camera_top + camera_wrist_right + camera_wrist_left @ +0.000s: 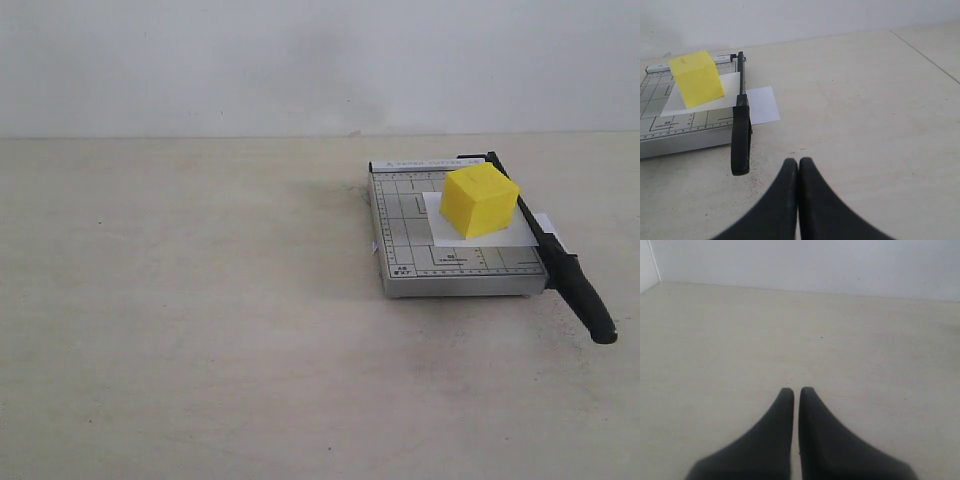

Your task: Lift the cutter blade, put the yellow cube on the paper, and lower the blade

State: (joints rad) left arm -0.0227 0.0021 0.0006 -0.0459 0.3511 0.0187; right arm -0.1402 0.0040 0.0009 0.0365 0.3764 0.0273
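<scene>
The left end effector (pixel 796 390) and right end effector (pixel 798 161) are each pressed together, empty. The cutter blade (pixel 740 107), near the right one, looks stiff; hold its fat handle (pixel 740 142).

Bare table (pixel 200 330) lies open left of and in front of the grey cutter base (pixel 400 275). On the base, the yellow cube (pixel 480 200) stands on the paper (pixel 445 235) as the tallest obstacle. The cutter blade (pixel 560 265) lies lowered along the base's right edge, its handle jutting past the front corner; a strip of paper protrudes beyond it. The right hand (pixel 798 162), fingers together, is near the handle but apart from it; the left hand (pixel 796 391), likewise closed, faces bare table.
</scene>
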